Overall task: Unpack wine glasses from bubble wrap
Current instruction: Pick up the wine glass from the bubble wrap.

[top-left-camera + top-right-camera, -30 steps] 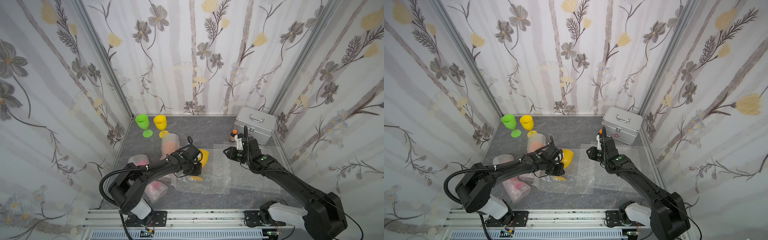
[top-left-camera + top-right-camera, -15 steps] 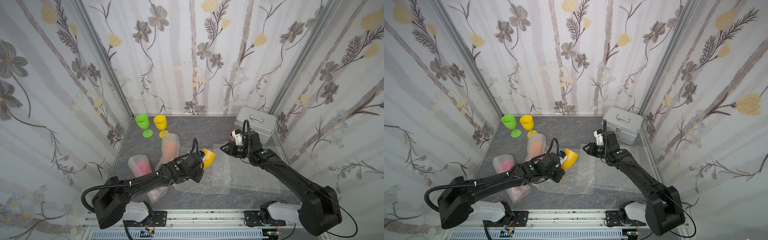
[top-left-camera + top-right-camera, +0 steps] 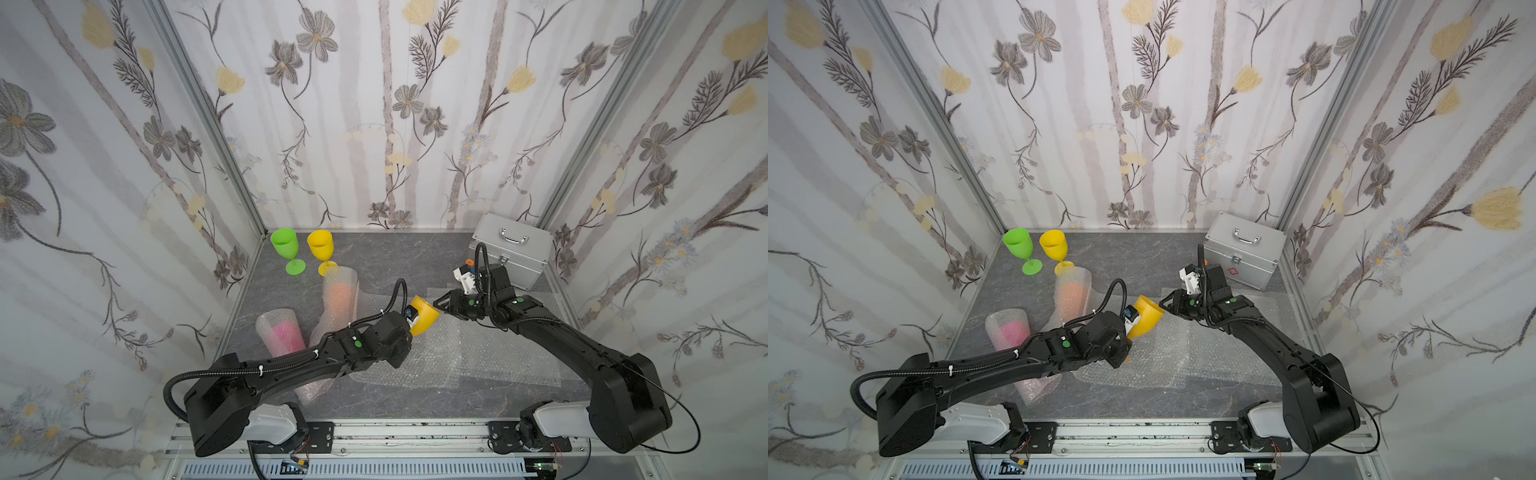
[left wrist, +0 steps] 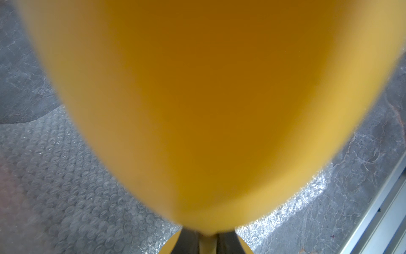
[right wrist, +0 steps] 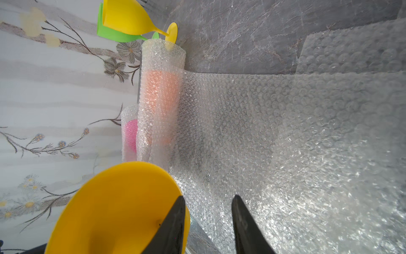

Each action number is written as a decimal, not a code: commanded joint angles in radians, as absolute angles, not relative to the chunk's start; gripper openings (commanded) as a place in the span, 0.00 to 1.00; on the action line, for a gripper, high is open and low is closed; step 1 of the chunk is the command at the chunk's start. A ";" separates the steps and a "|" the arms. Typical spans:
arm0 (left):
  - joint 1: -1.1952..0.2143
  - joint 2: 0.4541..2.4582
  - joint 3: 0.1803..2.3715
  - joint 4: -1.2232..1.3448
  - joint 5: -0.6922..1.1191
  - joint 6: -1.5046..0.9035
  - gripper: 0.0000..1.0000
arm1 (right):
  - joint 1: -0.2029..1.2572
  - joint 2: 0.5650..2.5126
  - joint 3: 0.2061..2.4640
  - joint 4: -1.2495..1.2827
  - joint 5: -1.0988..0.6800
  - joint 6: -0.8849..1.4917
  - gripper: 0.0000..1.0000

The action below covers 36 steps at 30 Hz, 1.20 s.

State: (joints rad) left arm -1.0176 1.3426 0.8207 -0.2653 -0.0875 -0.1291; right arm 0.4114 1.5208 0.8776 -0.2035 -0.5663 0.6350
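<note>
My left gripper (image 4: pixel 208 242) is shut on the stem of an amber-yellow wine glass (image 3: pixel 424 321) (image 4: pixel 208 99), held tilted above flat bubble wrap (image 3: pixel 478 357). The bowl's mouth faces my right gripper (image 3: pixel 438 303) (image 5: pixel 207 200), which is open at the rim (image 5: pixel 114 209), one finger across the mouth and one outside. Green (image 3: pixel 286 249) and yellow (image 3: pixel 321 247) wine glasses stand upright at the back left. An orange glass lies in a bubble wrap roll (image 3: pixel 340 297) (image 5: pixel 162 94). A pink one lies in another roll (image 3: pixel 282 332) (image 5: pixel 129 134).
A silver metal case (image 3: pixel 513 249) stands at the back right, with a small orange-capped bottle (image 3: pixel 469 262) just in front of it, behind my right wrist. Flowered walls close in the left, back and right sides. A metal rail runs along the front.
My left gripper has lifted the amber-yellow glass off the bubble wrap and carried it right. My right gripper has swung left to the glass's rim.
</note>
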 commanded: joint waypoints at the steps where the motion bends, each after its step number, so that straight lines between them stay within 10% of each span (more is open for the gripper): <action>1: -1.023 1.358 0.837 -0.236 -0.112 -0.090 0.06 | 0.413 1.531 0.883 -0.167 -0.590 0.637 0.36; 36: -1.055 1.402 0.853 -0.195 -0.183 -0.027 0.15 | 0.406 1.522 0.878 -0.162 -0.561 0.636 0.02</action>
State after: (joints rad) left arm -1.0531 1.3949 0.8425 -0.2409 -0.1696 -0.0406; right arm 0.4068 1.5257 0.8753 -0.1852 -0.5957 0.6350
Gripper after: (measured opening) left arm 0.142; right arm 0.048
